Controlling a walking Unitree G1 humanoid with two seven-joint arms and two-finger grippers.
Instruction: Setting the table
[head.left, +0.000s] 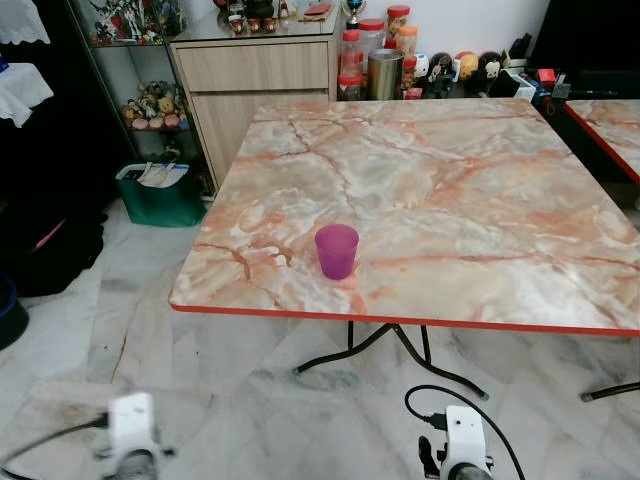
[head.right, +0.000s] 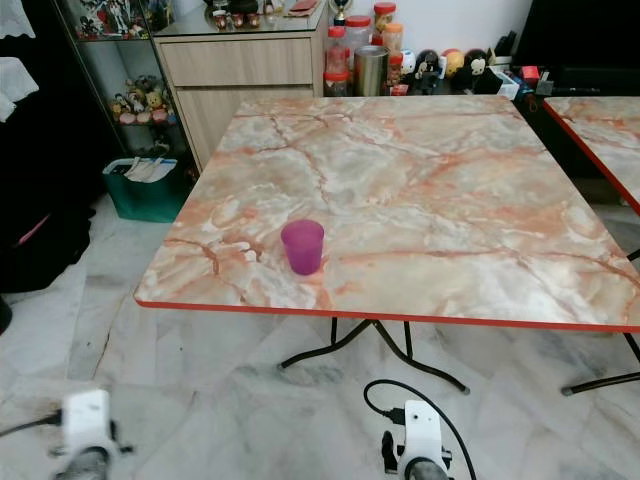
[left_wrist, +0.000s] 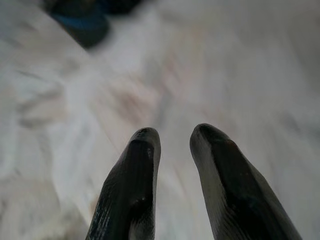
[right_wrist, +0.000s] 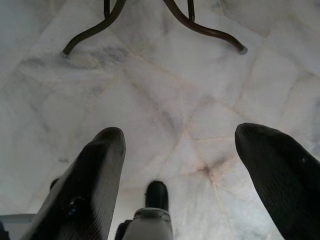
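Note:
A translucent purple cup (head.left: 336, 250) stands upright on the marble-patterned table (head.left: 480, 190), close to its red front edge and left of centre. Both arms hang low in front of the table, below its edge, with the left wrist (head.left: 131, 430) and right wrist (head.left: 465, 445) at the bottom of the eye views. In the left wrist view, my left gripper (left_wrist: 175, 135) points at the pale floor, a narrow gap between its fingers and nothing in it. My right gripper (right_wrist: 180, 135) is wide open over the floor tiles, also empty.
Behind the table stand a wooden cabinet (head.left: 260, 70), red-lidded jars (head.left: 350, 55) and a metal canister (head.left: 384, 74). A green bin (head.left: 160, 190) sits on the floor at the left. A second marble table (head.left: 610, 125) is at the right. Dark table legs (right_wrist: 200, 25) curve underneath.

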